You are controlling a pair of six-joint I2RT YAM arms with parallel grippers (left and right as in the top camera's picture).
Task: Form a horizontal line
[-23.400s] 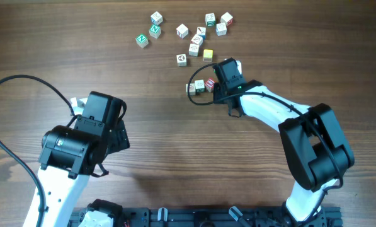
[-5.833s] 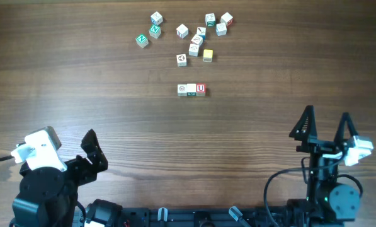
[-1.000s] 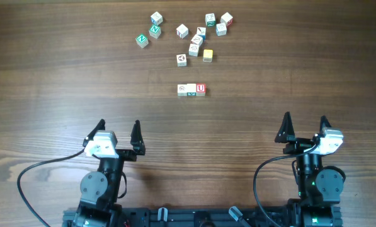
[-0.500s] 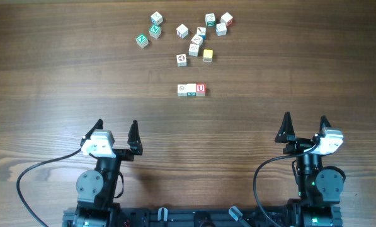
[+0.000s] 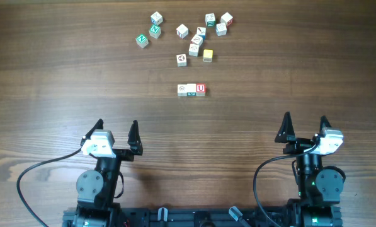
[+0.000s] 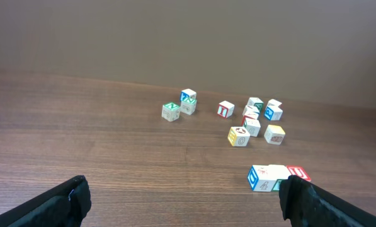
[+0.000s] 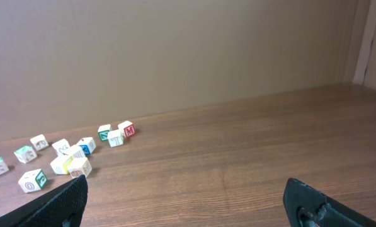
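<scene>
Both arms are now sitting folded at the near edge, the right one pulled away from the cubes it was working earlier. Overhead, the left gripper [image 5: 117, 124] and right gripper [image 5: 305, 117] are standing with fingers spread, empty, well apart from the row: the white cube with a brownish mark [image 5: 182, 89], white-and-green cube [image 5: 191, 90] and red "U" cube [image 5: 201, 89] are lying side by side, touching, mid-table [image 5: 301, 57]. Loose cubes [image 5: 182, 30], a yellow cube [image 5: 208, 55] among them, are lying scattered beyond.

Left wrist: the row [image 6: 276, 178] is lying just past the right-hand fingertip.

Right wrist: spread fingers [image 7: 65, 200] are framing wood, loose cubes lying far left.
</scene>
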